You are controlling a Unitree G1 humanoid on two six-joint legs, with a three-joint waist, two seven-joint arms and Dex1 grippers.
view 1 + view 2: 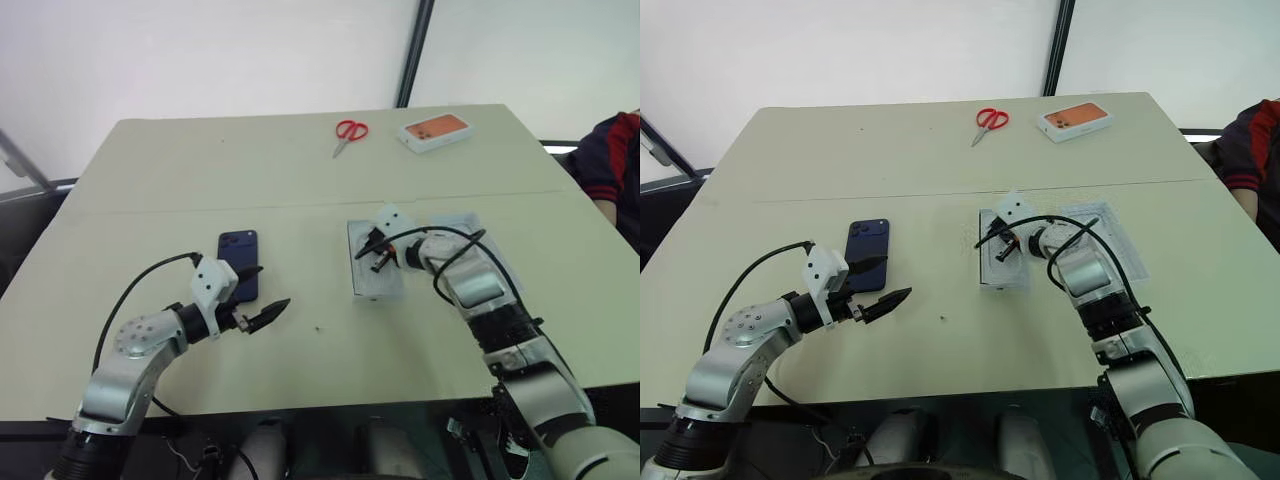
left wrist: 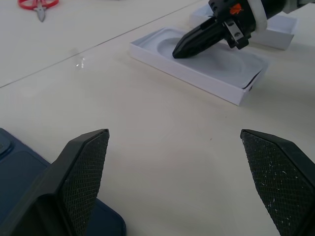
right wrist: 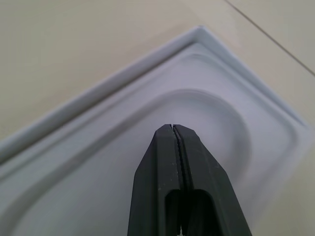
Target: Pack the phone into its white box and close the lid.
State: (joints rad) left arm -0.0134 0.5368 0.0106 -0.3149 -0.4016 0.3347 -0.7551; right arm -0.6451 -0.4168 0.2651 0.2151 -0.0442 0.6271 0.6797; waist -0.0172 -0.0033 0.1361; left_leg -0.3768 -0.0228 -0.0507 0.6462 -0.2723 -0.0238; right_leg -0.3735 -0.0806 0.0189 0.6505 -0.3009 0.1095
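While my left gripper hovers just above the table with its fingers spread wide and nothing between them, the phone lies flat on its face just beyond it, at about eleven o'clock from the fingertips. Off at three o'clock from the phone, my right gripper is pinched fully together, empty, its tip over the moulded oval recess of the white box, with the lid just behind my wrist. Red scissors and an orange-topped box sit toward twelve o'clock at the far edge.
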